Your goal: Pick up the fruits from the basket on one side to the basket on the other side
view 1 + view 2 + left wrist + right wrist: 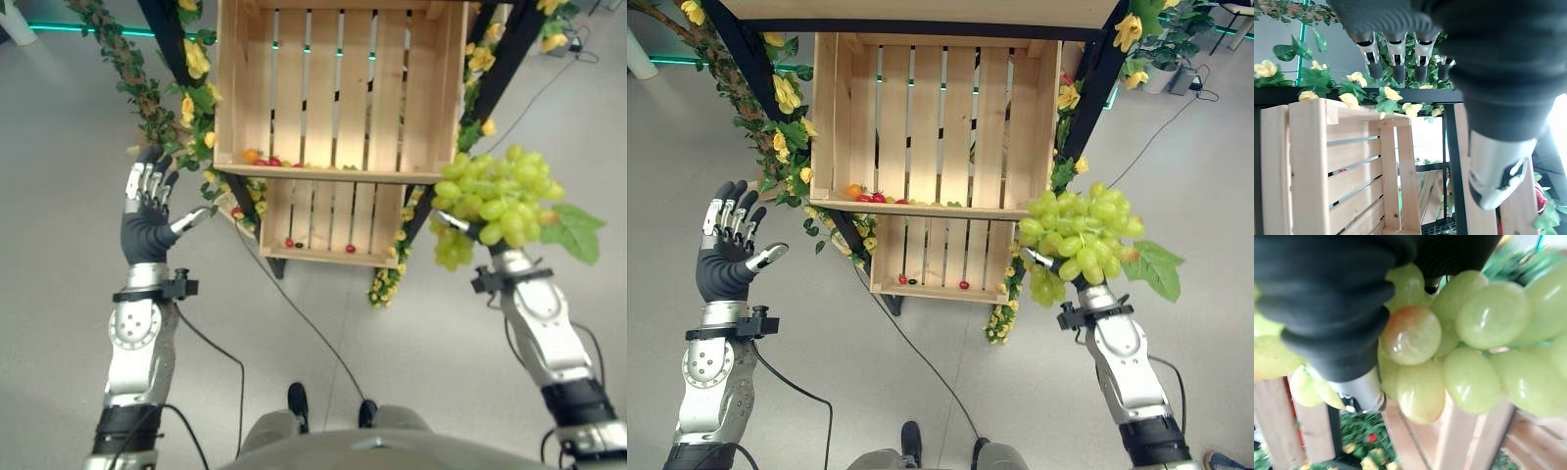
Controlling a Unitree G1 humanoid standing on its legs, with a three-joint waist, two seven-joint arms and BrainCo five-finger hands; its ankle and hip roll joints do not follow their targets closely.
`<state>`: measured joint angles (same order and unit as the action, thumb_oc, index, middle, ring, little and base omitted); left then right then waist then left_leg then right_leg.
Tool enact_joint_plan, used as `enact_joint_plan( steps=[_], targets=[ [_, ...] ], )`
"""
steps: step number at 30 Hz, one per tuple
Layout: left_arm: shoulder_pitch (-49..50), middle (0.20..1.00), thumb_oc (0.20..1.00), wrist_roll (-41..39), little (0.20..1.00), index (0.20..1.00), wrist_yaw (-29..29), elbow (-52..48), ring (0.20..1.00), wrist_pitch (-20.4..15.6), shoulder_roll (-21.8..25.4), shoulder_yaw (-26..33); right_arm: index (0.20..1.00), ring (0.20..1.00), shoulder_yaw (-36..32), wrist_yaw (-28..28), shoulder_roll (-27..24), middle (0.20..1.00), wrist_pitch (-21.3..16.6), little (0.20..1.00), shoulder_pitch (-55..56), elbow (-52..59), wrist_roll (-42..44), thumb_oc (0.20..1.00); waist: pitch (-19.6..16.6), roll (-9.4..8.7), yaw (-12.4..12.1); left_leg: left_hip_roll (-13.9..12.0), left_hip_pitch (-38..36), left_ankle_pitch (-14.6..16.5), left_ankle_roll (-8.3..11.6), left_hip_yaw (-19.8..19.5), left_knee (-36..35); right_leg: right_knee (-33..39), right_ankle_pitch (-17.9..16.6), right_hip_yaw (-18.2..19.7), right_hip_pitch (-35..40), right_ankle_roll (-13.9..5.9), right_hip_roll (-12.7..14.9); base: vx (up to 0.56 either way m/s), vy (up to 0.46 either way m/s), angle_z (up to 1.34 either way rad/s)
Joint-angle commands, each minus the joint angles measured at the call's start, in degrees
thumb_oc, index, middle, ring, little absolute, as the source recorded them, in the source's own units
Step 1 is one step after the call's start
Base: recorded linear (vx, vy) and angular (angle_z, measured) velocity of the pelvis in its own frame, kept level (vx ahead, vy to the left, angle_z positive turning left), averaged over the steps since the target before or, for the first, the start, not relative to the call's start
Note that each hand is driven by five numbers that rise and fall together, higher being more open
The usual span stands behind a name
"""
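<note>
While the right hand [1070, 284] is clutching soft, loose grapes [1078, 235] from beneath, the left hand [725, 257] is hanging spread and empty.

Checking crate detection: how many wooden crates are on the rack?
2. The upper wooden crate sits on the rack, holding small fruits along its front edge. The lower wooden crate sits beneath it, with a few small fruits. Others may be hidden above.

Pale unfinished slatted wood upper crate [931, 127], same bare wood lower crate [940, 264], glossy smooth translucent-green grape bunch [1080, 235] with matt leaf [1159, 269], matt black frame post [745, 49], matt grey smooth floor [921, 392].
</note>
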<state>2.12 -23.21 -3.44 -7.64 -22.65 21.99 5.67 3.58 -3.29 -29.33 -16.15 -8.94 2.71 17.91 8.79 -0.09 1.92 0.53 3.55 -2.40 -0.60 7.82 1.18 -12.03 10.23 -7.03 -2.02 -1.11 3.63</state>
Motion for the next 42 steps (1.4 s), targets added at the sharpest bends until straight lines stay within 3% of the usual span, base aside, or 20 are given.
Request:
enact_joint_plan(
  steps=[1,14,20,26,34,42],
  targets=[
    [-1.0,1.000,1.000,2.3,1.000,1.000,-2.3,-1.1,1.000,-1.8,1.8,0.9,0.200,0.200,0.8,0.1,2.3,0.200,-3.4,0.200,-4.5,5.4,-0.8,0.200,-2.4,-2.50,-1.3,0.7,-3.4,8.9,0.47,0.7,5.3,1.7,-4.3,0.6,0.7,-4.38,1.4,0.01,-0.007,0.14],
    [0.4,1.000,1.000,4.2,1.000,1.000,-4.3,-1.3,1.000,-1.3,1.4,2.2,0.200,0.200,5.9,-3.3,4.7,0.200,-2.0,0.200,-2.2,10.9,0.7,0.200,-3.1,-2.69,-0.7,0.6,-5.0,8.8,0.49,1.0,3.5,2.9,-4.1,0.7,2.3,-4.43,1.3,0.00,0.007,0.03],
    [0.1,1.000,1.000,4.1,1.000,1.000,-5.1,0.1,1.000,-0.6,1.5,0.8,0.200,0.200,13.6,-3.5,7.0,0.200,-0.8,0.200,-9.7,9.1,1.2,0.200,-3.2,-3.02,-1.8,0.6,-5.6,8.6,0.54,1.1,3.0,3.5,-4.3,1.0,2.8,-4.26,1.2,0.00,0.000,0.00],
    [0.7,1.000,1.000,3.7,1.000,1.000,-5.1,0.0,1.000,-0.4,1.8,0.4,0.200,0.200,15.7,-1.7,7.8,0.200,-0.3,0.200,-14.5,5.2,1.3,0.200,-3.2,-3.28,-2.5,0.6,-5.6,8.5,0.48,0.8,2.9,4.0,-4.3,0.7,3.2,-4.17,1.2,0.01,-0.003,0.03],
    [0.4,1.000,1.000,1.9,1.000,1.000,-3.7,-0.2,1.000,0.0,3.4,-1.6,0.200,0.200,14.8,4.5,4.8,0.200,0.9,0.200,-24.6,-5.2,-0.8,0.200,-3.2,-4.22,-4.6,0.9,-5.3,8.4,0.41,-0.3,2.6,4.3,-4.4,-0.4,3.6,-4.27,1.5,0.01,-0.008,0.06],
    [0.8,1.000,1.000,0.2,1.000,1.000,-2.2,-0.2,1.000,0.4,4.7,-2.4,0.200,0.200,14.4,7.3,0.8,0.200,1.8,0.200,-32.8,-13.4,-0.8,0.200,-3.1,-4.89,-5.6,1.0,-5.1,8.2,0.48,-0.8,2.2,4.4,-4.5,-1.0,3.5,-4.28,1.4,0.01,-0.010,0.10]
  ],
)
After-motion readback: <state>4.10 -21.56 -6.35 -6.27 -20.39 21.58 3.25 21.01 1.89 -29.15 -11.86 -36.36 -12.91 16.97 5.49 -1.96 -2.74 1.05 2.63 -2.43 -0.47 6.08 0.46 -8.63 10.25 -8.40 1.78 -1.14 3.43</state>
